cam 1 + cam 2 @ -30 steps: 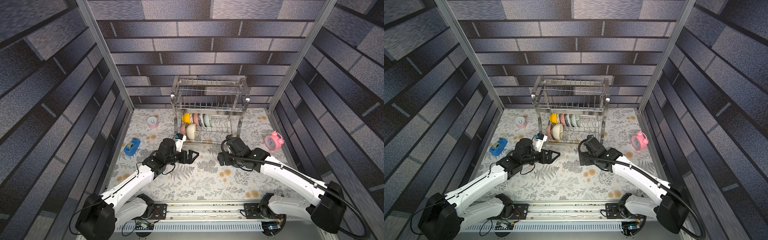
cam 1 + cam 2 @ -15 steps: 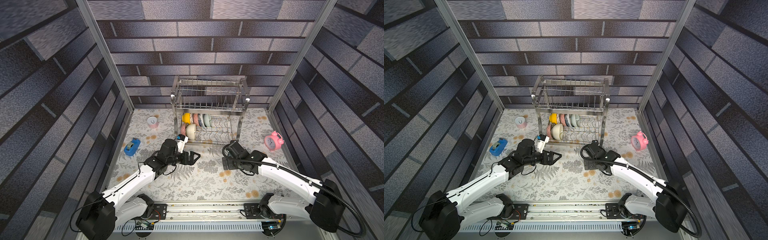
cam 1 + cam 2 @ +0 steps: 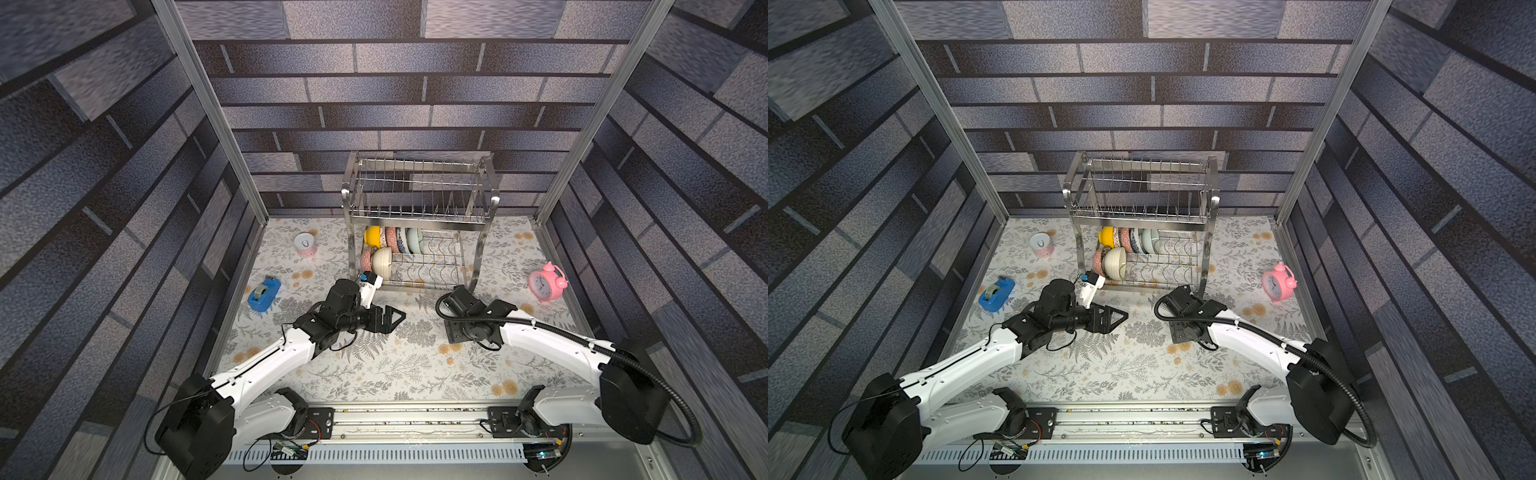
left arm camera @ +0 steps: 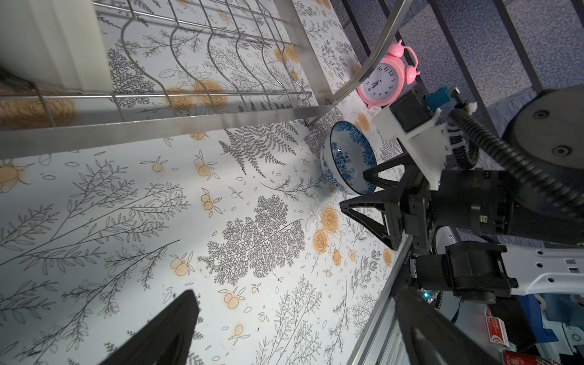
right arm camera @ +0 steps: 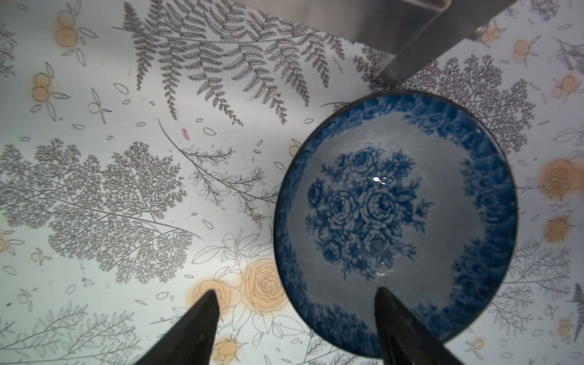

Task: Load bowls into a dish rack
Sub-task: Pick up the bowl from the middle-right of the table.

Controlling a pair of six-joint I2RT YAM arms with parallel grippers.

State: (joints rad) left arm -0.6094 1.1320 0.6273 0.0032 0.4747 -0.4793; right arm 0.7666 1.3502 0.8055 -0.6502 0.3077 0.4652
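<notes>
1. Bowls (image 3: 388, 249) stand on edge in the dish rack's (image 3: 415, 219) lower tier, just beyond both tools; that share looks done.
2. One blue-and-white bowl (image 5: 395, 221) sits on the desk (image 3: 374, 365) directly under the right tool (image 5: 296, 290), whose jaws are apart, straddling its rim and gripping nothing yet.
3. The left tool (image 3: 392, 318) hangs spread wide, empty.
4. Left to do: grip, lift and slot this bowl.

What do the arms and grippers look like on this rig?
Both arms, left arm and right arm, have white link shells with black joint housings. The left gripper and right gripper carry black triangular openwork fingers. A black corrugated cable runs along the right arm.
</notes>
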